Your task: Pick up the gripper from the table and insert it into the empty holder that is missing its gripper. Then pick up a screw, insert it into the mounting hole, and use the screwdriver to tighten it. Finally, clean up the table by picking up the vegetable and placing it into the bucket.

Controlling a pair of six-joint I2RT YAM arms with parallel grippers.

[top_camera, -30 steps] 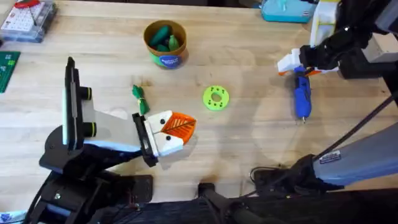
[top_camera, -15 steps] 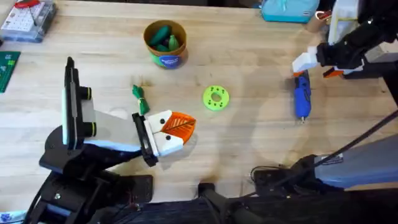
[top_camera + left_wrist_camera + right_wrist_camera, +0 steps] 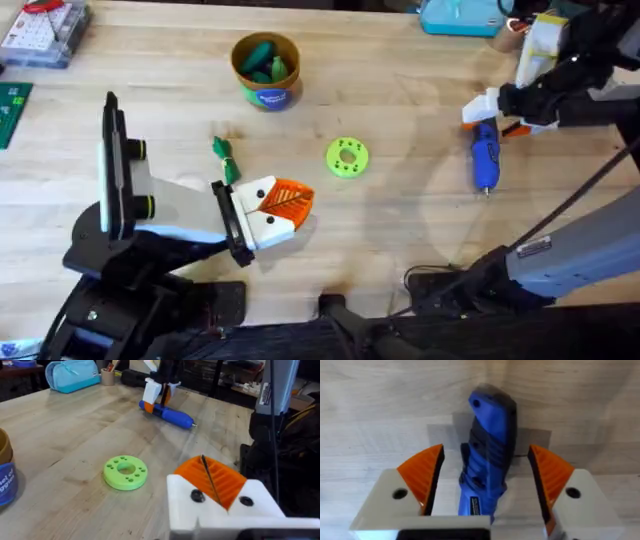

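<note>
Left gripper (image 3: 283,205) low over the table's near-left part, white fingers with orange ribbed pads (image 3: 212,477) pressed together, nothing between them; beside it, on its far side, the vegetable (image 3: 224,158), small and dark green, lying flat with its long axis running away from the arm bases; farther back the bucket (image 3: 265,70), upright, with green pieces inside; toward the middle a lime-green disc (image 3: 347,157) with holes, flat on the wood. On the right the screwdriver (image 3: 485,155), blue, lying flat on the table (image 3: 400,90), long axis near-to-far, thin metal bit pointing toward the bases; right gripper (image 3: 490,108) over its far end, fingers spread wide, one orange pad (image 3: 422,476) on each side of the blue body, neither touching it.
</note>
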